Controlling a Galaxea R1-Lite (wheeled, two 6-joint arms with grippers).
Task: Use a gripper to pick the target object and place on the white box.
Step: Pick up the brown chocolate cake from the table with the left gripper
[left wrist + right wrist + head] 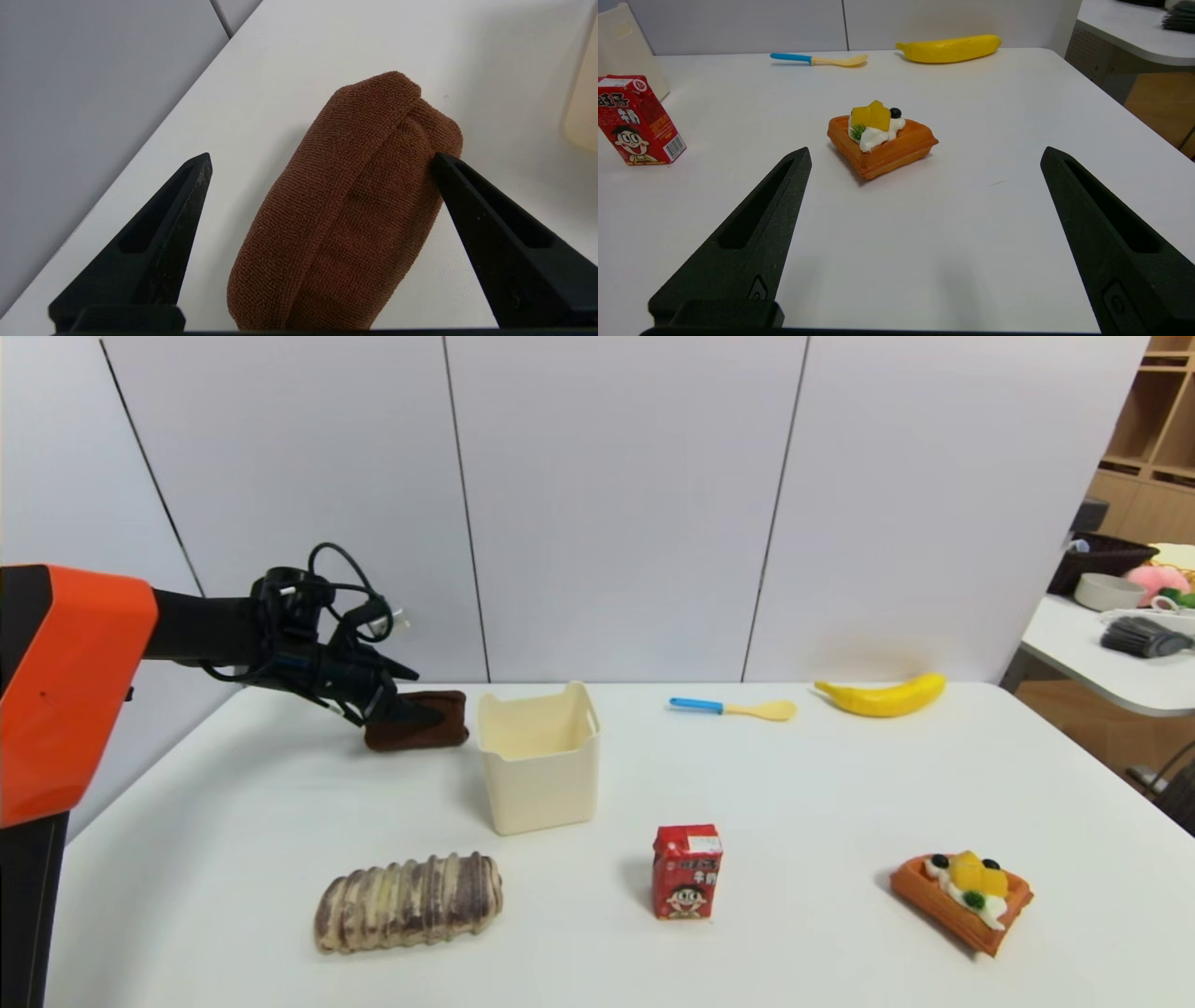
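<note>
White bench (803, 784): the brown block (420, 721) lies left of centre, just beside the box (539, 761). Left hand (322, 161) gapes around it, neither tip touching. Soft, light, probably squashy; pinch its middle. Right hand (924, 156) idles open.

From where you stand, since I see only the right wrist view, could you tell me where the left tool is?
Observer: The left tool is at the brown cloth, just left of the white box.
Operator: Thank you. Has it closed on the cloth?
Observer: No. In the left wrist view the fingers are open, with the cloth lying between them on the table.
Operator: Is anything in the box?
Observer: What shows of its inside looks empty in the head view.
</note>
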